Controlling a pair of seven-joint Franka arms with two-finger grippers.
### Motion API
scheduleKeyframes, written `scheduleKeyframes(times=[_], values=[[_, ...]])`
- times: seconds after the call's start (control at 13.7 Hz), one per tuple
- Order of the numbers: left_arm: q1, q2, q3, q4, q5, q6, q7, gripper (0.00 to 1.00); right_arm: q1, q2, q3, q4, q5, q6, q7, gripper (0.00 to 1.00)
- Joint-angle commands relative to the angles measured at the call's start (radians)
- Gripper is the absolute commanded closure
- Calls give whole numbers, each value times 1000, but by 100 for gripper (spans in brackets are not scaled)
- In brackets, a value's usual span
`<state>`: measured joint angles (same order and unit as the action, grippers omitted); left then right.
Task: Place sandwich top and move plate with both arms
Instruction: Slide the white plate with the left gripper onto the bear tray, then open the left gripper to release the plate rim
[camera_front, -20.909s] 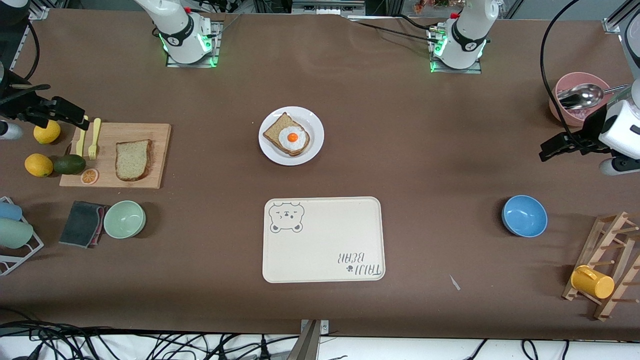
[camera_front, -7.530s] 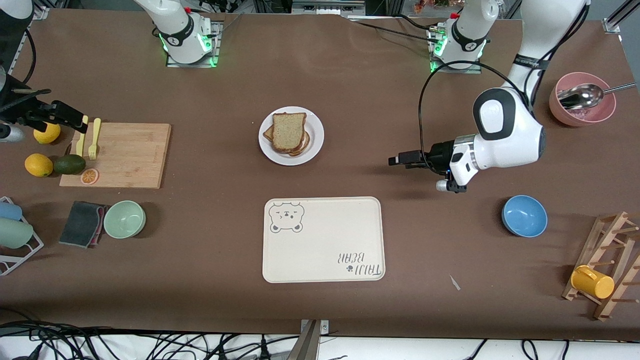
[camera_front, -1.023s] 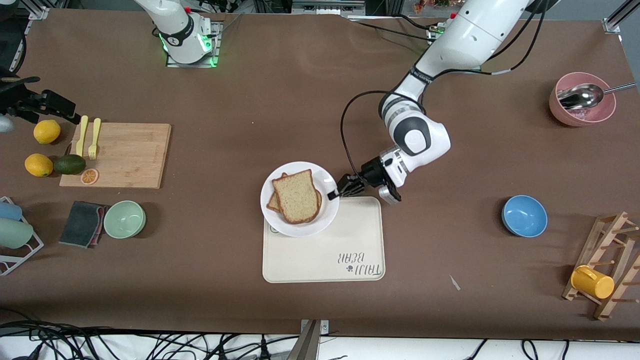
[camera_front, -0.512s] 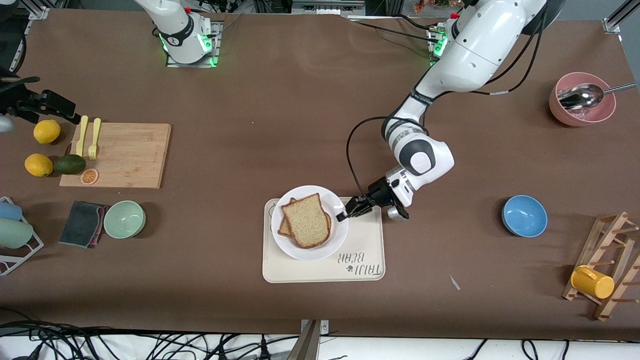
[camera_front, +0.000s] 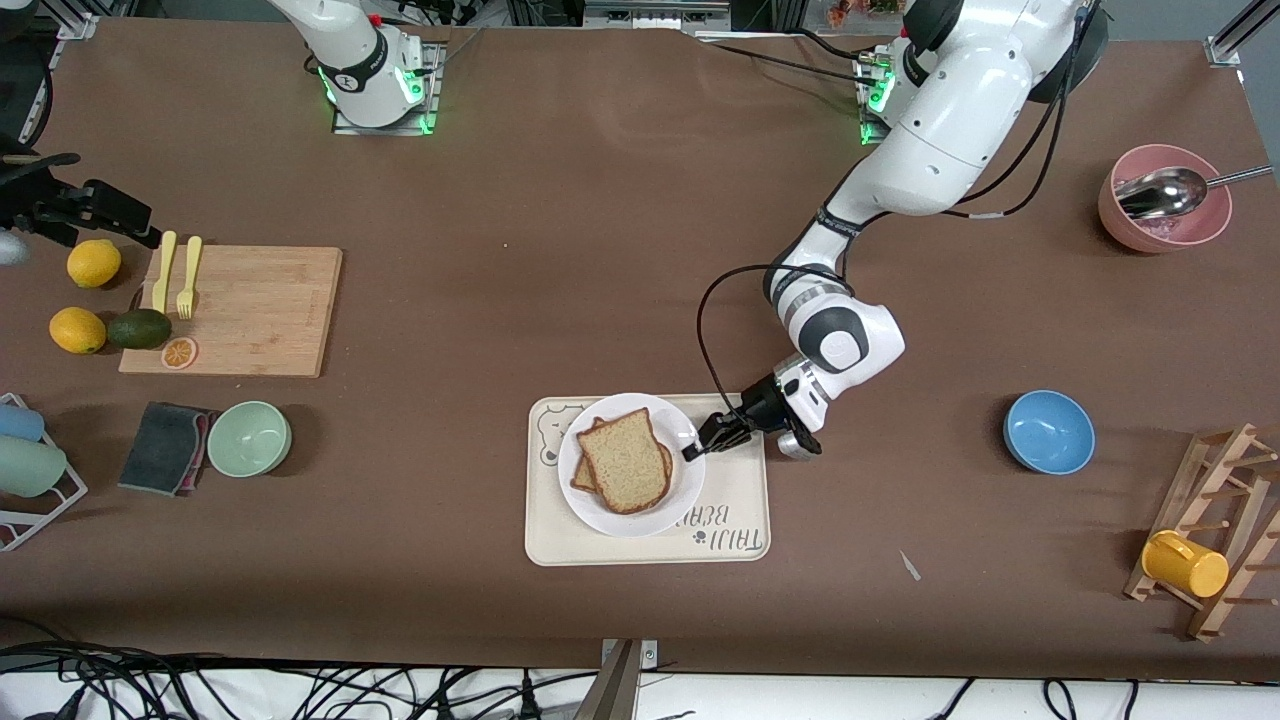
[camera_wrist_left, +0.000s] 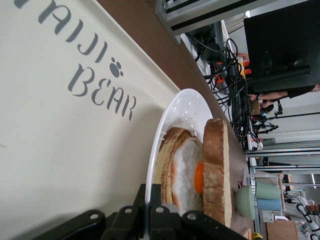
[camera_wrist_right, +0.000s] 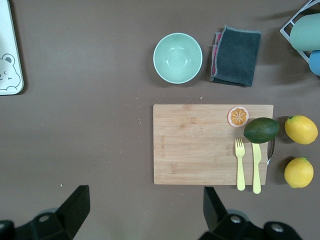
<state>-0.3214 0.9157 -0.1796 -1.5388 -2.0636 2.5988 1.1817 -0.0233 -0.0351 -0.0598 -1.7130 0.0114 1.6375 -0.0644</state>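
Two slices hide your fried egg (camera_wrist_left: 199, 177), sandwich top (camera_front: 627, 459) uppermost on plate (camera_front: 606, 510), plate over bear tray (camera_front: 735, 485), left gripper (camera_front: 694, 452) clamped on plate rim at 3 o'clock, right gripper (camera_wrist_right: 145, 210) spread wide above cutting board (camera_wrist_right: 192, 145), partly cut off.

The light is bright and even, coming from above. Shadows on the brown tabletop (camera_front: 500, 300) are soft and short. The front view is sharp to its edges. In the left wrist view the white plate (camera_wrist_left: 172, 117) shows a small glare on its rim, and the dark jaws at the lower edge are out of focus. The right wrist view is clear, without glare.
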Motion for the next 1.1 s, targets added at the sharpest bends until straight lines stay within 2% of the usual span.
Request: scheduleKeyframes(times=[0.0,0.22,0.51,0.88,0.95,1.02], values=[[-7,11,3,34,-23,-6,30,100,-1,9,-3,26,15,-21,-17,0],[-5,14,5,32,-23,-6,36,100,-1,9,-2,26,15,-21,-15,0],[1,14,6,32,-23,-6,35,81,-1,9,-2,26,15,-21,-15,0],[5,12,6,32,-23,-6,33,81,-1,9,-2,26,15,-21,-15,0],[7,9,6,32,-23,-8,32,75,-1,9,-2,26,15,-21,-15,0],[16,6,8,34,-23,-6,32,63,-1,9,-2,26,15,-21,-15,0]])
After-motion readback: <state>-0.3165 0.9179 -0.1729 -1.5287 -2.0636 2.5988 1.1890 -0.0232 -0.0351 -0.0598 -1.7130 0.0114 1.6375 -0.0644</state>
